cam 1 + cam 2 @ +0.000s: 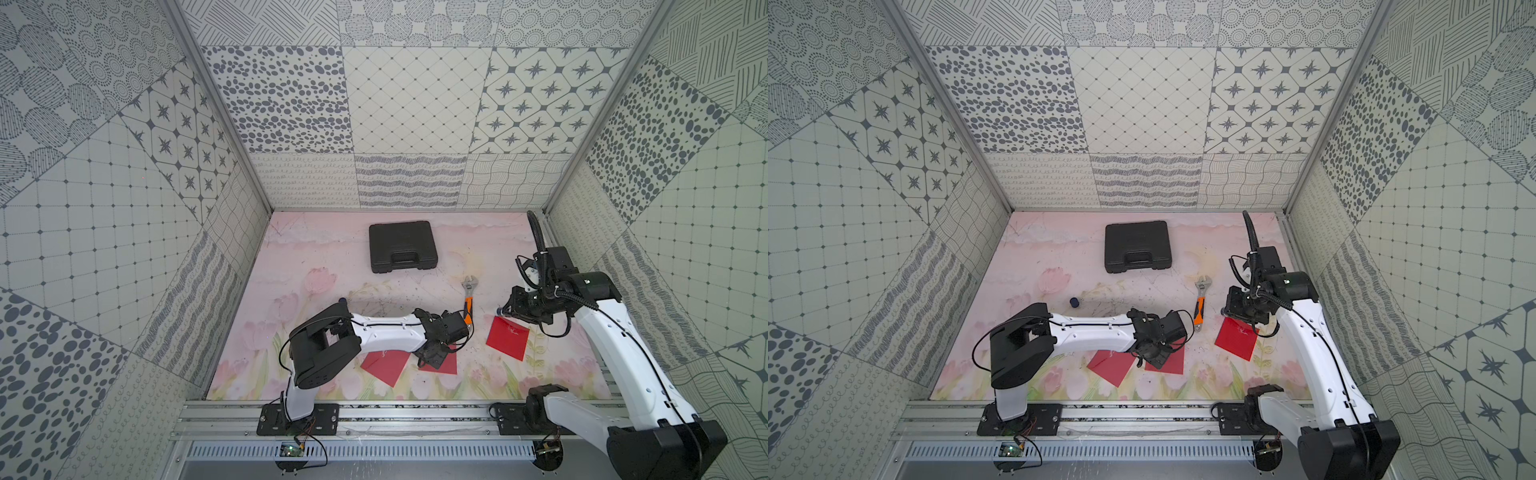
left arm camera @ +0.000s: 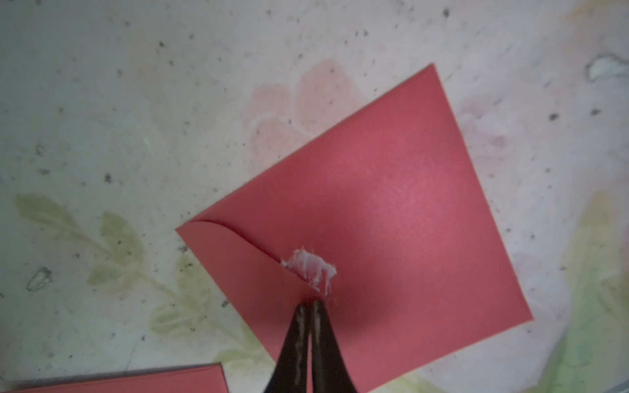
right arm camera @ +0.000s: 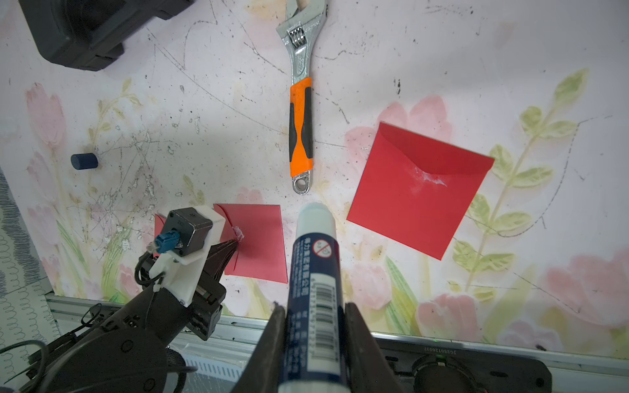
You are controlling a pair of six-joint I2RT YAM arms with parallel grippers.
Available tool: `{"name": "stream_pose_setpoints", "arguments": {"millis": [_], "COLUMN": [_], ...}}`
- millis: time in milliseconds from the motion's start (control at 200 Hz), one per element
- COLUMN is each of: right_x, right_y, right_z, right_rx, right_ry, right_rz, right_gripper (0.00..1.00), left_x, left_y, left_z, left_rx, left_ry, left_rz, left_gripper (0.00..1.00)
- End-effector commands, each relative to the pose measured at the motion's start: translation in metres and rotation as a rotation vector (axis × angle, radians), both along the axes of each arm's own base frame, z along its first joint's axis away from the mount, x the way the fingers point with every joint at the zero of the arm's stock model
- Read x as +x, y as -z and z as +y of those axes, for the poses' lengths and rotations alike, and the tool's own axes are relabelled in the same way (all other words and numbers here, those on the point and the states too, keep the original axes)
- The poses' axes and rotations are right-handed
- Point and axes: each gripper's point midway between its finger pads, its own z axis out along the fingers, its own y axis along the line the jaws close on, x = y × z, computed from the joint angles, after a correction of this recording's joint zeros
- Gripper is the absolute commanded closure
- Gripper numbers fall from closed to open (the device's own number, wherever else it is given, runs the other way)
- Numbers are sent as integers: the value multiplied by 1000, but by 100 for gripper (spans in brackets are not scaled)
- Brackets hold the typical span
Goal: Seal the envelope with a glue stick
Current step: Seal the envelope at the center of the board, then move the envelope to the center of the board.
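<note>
Far L: navy cap (image 3: pixel 84 161) lies on its side on counter (image 1: pixel 332 257), well apart from everything else. It's off so the stick can be used.

L envelope (image 1: pixel 384 368): flat, flap side up, nothing touching it. Small pale mark at flap; can't tell if it's bonded.

Mid envelope (image 2: pixel 391 204): my L jaws are pinched together, empty, tips down at the flap point just beside white glue blob (image 2: pixel 311 268). I judge this is pressing flap onto glue so it takes. Closed tips give one firm point.

Black case (image 1: pixel 402 246): closed, far side, not needed.

Wrench (image 3: pixel 300 129): lies btwn mid and R envelopes, irrelevant.

R envelope (image 3: pixel 418 194): flap down, glue smear at flap tip, looks done.

R jaws clamp the glue stick (image 3: pixel 315 272) by its lower body, bare tip fwd, seemingly off the counter, near R envelope's far corner in both top views. Prob. parked clear so L arm can press w/o collision.
</note>
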Motion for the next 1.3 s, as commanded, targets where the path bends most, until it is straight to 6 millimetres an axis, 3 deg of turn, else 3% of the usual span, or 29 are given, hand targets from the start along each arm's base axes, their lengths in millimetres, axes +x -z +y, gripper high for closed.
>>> {"name": "stream_pose_setpoints", "arguments": {"millis": [0,125,240,570,760,1016,1151,1296], "right_x": [7,7,7,6,5,4,6,6], "right_y": [-12,-12,-12,-12,-10,-11,-11,-14], "right_z": [2,2,2,2,1,1,1,1], "right_rx": [8,10,10,7,3,0,3,4], "right_ry": [-16,-16,-15,-15,-17,-16,-16,-15], "right_rz": [-40,-41,-40,-38,-31,-31,-33,-37], "right_gripper": [100,100,100,100,100,100,100,100], "left_x": [3,14,21,23,18,15,34,68], "left_y": [-12,-30,-32,-13,8,25,23,22], "left_z": [13,5,4,1,2,37,48,60], "left_rx": [9,-46,-43,-23,-3,122,151,155], "left_ry": [-8,-9,-8,-3,-9,-26,-28,-50], "left_rz": [24,16,8,25,64,41,-3,-42], "left_gripper": [90,90,90,91,91,93,93,94]}}
